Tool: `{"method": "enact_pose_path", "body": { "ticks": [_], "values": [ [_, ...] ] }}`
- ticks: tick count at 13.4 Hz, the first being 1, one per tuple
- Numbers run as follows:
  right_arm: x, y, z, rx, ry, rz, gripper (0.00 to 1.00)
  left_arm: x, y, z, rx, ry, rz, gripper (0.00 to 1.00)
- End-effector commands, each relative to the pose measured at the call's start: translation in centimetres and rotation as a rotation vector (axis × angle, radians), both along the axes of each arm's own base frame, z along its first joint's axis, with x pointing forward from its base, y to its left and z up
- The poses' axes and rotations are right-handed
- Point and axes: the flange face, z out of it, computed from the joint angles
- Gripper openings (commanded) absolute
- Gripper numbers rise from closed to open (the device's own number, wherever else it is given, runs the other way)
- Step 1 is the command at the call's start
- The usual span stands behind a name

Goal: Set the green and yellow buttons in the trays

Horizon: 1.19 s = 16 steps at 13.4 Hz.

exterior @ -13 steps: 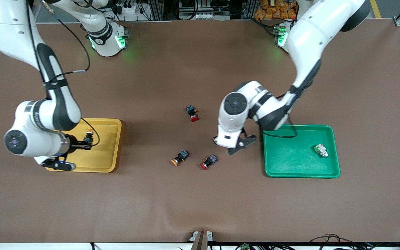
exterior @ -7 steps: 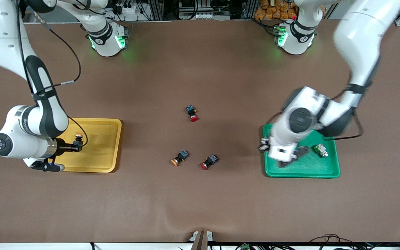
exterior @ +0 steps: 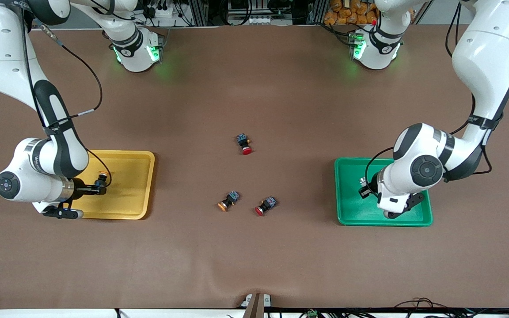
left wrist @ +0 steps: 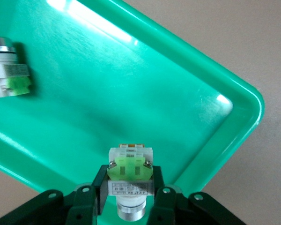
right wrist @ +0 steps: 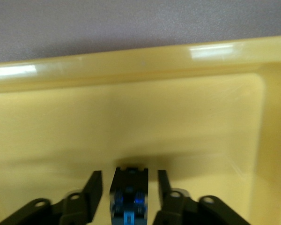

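Observation:
My left gripper (exterior: 363, 187) hangs over the green tray (exterior: 351, 211), at the end toward the table's middle. It is shut on a whitish-grey button with a light green part (left wrist: 129, 167), and the black fingers (left wrist: 100, 180) press both its sides. A second green button (left wrist: 7, 74) lies in the same tray. My right gripper (exterior: 99, 185) is low in the yellow tray (exterior: 135, 185) and open. A black-and-blue button with a yellow cap (exterior: 100, 177) sits between its fingers (right wrist: 94, 185), with a gap on each side. Another yellow-capped button (exterior: 228, 201) lies on the table's middle.
Two red-capped black-and-blue switches lie on the brown mat: one (exterior: 265, 206) beside the loose yellow-capped button, one (exterior: 244, 144) farther from the front camera. The left arm's wrist covers much of the green tray in the front view.
The left arm swung from the table's middle to over the green tray, carrying the green button. The right gripper's fingers parted from the yellow-capped button in the yellow tray.

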Motion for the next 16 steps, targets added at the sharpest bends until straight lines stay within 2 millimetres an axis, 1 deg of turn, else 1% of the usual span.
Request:
{"method": "enact_pose_path", "body": {
  "ticks": [1, 2, 3, 5, 7, 8, 9, 11, 14, 16],
  "values": [
    [0.0, 0.0, 1.3, 0.004, -0.003, 0.003, 1.0, 0.0, 0.8, -1.9, -0.017, -0.03, 0.002, 0.0],
    [0.4, 0.0, 2.0, 0.005, 0.003, 0.004, 1.0, -0.1, 0.8, -2.3, -0.016, -0.038, -0.002, 0.0],
    [0.6, 0.3, 3.2, 0.009, 0.025, 0.0, 1.0, -0.2, 1.0, -2.8, 0.002, -0.042, -0.019, 0.0],
    [1.3, 1.2, 5.6, 0.026, 0.068, 0.007, 1.0, -0.2, 1.2, -3.7, 0.016, -0.053, -0.038, 0.0],
    [2.0, 2.1, 7.4, 0.033, 0.09, -0.018, 1.0, -0.2, 1.2, -4.0, 0.013, -0.053, -0.039, 0.0],
    [2.2, 3.4, 8.7, 0.029, 0.097, -0.054, 1.0, -0.3, 1.2, -4.1, 0.01, -0.053, -0.039, 0.0],
    [2.4, 5.0, 9.5, 0.027, 0.099, -0.092, 1.0, -0.3, 1.2, -4.3, 0.011, -0.051, -0.039, 0.0],
    [2.4, 7.9, 10.4, 0.032, 0.111, -0.162, 1.0, -0.3, 1.4, -4.3, 0.018, -0.054, -0.043, 0.0],
    [2.7, 13.8, 11.8, 0.04, 0.115, -0.292, 1.0, -0.3, 1.4, -4.5, 0.023, -0.056, -0.05, 0.0],
    [2.5, 17.9, 12.1, 0.043, 0.13, -0.379, 1.0, -0.3, 1.4, -4.5, 0.025, -0.055, -0.051, 0.0]
  ]
}}
